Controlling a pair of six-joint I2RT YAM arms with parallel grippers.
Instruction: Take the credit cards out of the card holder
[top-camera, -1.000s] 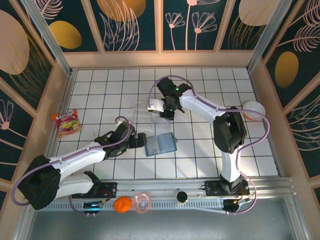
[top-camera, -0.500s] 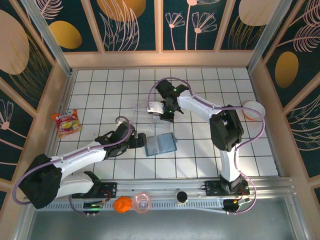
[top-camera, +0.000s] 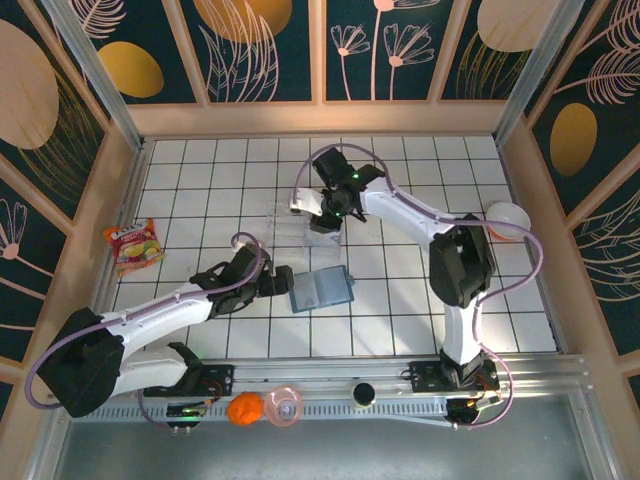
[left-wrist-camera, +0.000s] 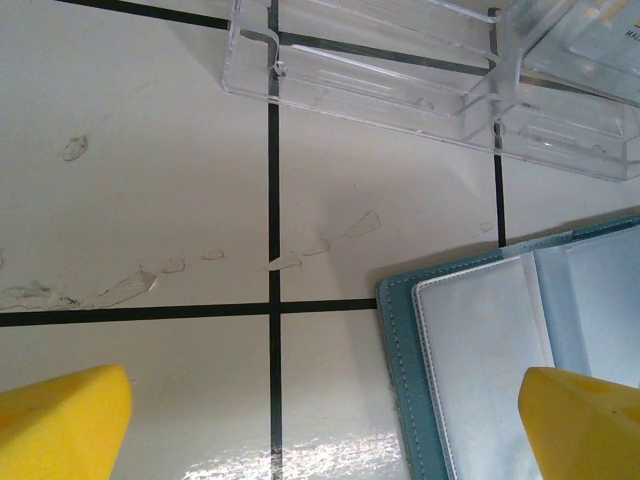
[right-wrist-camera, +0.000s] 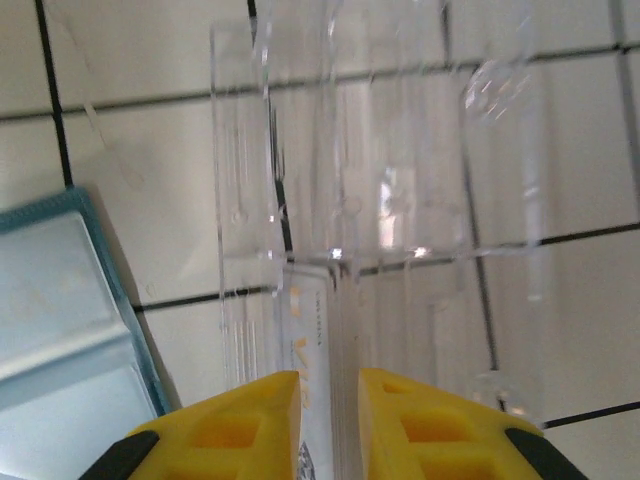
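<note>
**Depositing step.** The right gripper (right-wrist-camera: 330, 382), fingers slightly apart, is poised over the clear tray (right-wrist-camera: 400, 200), with one credit card (right-wrist-camera: 312, 340) standing between them. A clean release and a straight lift away are judged to be called for next. The card holder (top-camera: 322, 288) lies open near the middle of the tabletop (top-camera: 200, 190), and the left gripper (left-wrist-camera: 325, 415) is spread wide at its left edge. Any cards in its pockets cannot be made out, and the tray's clear walls are hard to trace.

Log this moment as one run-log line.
left gripper open, over card holder edge | right gripper jaws narrow, credit card between, at clear tray | card holder open, flat
</note>
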